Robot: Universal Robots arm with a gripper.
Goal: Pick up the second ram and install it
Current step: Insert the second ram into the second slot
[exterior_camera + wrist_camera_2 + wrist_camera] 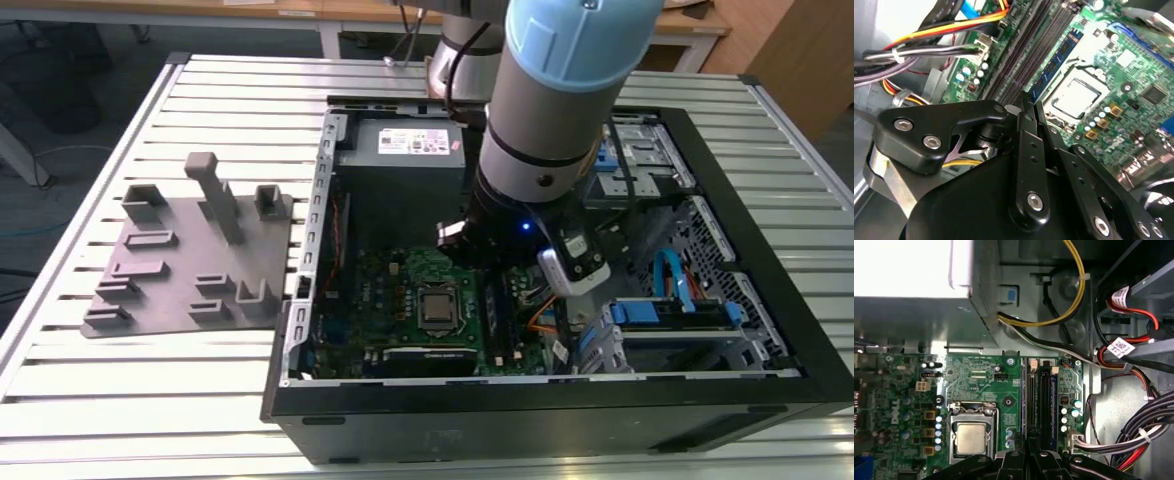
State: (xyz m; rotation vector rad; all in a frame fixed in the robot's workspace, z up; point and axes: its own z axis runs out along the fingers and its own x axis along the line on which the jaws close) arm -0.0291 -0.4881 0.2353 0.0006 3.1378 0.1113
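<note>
ram [1054, 62] upright along motherboard [1134, 85] slots

A slatted metal table [160, 400] carries everything here — pale ribbed strips running across its whole top, with a raised rim along the edge at the exterior view's left. Toward the exterior view's left lies a flat grey plastic tray [187, 255], its upright posts and slotted holders standing up from the base, the tallest post near its middle. Just beside it, toward the exterior view's right, sits an open black computer case [534, 415] lying on its side — the tray's edge comes right up to the case wall. Bare slats show in front of both.
</note>
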